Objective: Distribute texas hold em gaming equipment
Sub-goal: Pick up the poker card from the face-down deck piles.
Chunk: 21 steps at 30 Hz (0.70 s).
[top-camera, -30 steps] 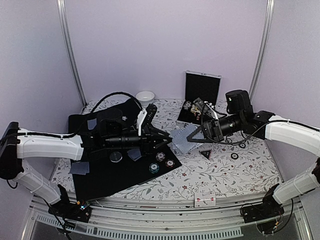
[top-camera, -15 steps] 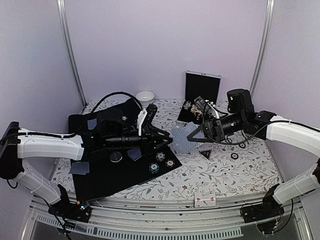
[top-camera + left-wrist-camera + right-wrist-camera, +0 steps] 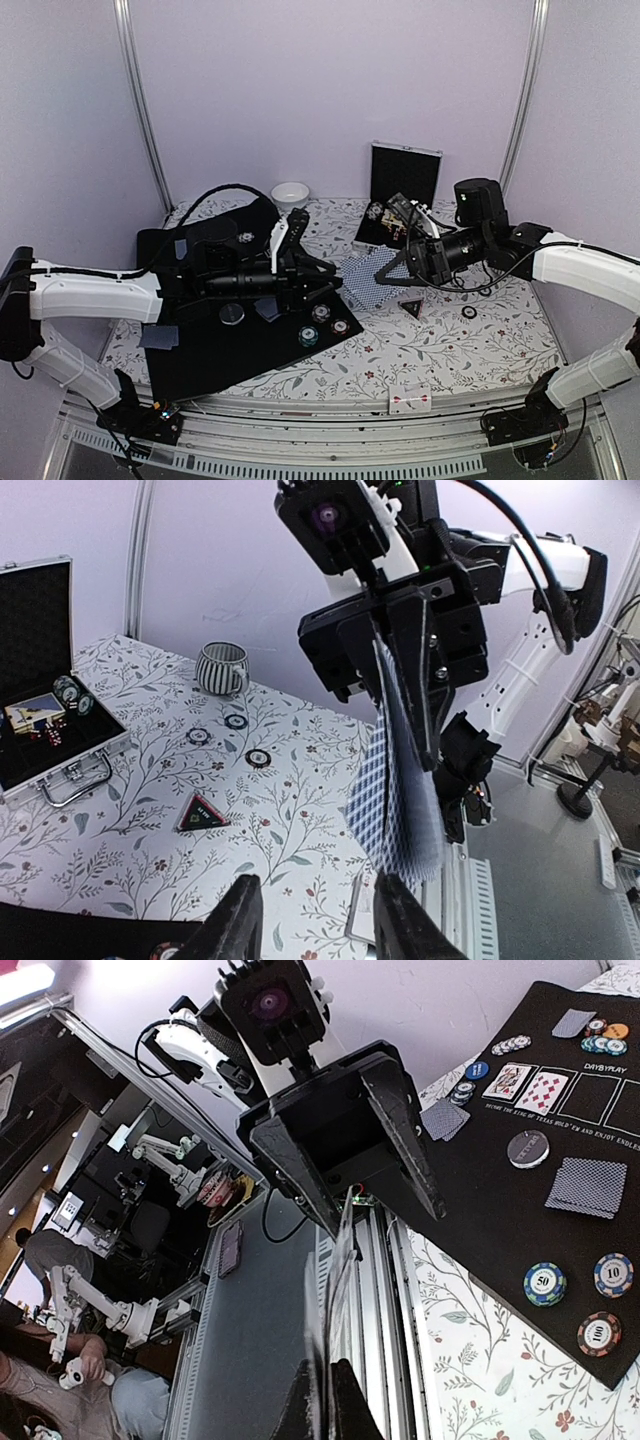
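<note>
Surrounding floral tablecloth [image 3: 430, 350]: lilac walls [image 3: 330, 90]

I count three poker chips [image 3: 545, 1283] at the mat's [image 3: 480, 1210] near corner, two face-up cards [image 3: 545, 1092], one grey button [image 3: 528, 1148], one triangular marker [image 3: 203, 812], one open case [image 3: 405, 180] and one white bowl [image 3: 290, 192].
</note>
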Motion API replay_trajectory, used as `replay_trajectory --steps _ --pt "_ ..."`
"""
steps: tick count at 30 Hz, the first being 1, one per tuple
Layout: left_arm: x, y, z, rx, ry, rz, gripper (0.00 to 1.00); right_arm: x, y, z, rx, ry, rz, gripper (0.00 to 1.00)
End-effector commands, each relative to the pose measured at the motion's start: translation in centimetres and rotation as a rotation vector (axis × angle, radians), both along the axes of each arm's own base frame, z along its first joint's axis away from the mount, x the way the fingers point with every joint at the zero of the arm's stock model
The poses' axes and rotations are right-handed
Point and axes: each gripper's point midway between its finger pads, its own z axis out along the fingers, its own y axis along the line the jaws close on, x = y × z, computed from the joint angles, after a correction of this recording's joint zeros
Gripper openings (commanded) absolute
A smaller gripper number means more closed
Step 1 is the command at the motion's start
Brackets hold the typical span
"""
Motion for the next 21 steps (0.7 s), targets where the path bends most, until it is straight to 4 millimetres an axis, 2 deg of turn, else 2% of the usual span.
replay_trajectory --steps 1,21 --pt "0.3 0.7 1.1 -0.025 -0.047 0.021 0.41 -1.3 -0.1 1.3 0.045 -0.042 0.046 0.02" --pt "1.1 -1.0 2.3 -0.058 0.015 0.020 0.43 -0.3 0.3 0.9 0.028 -0.040 0.013 0.02"
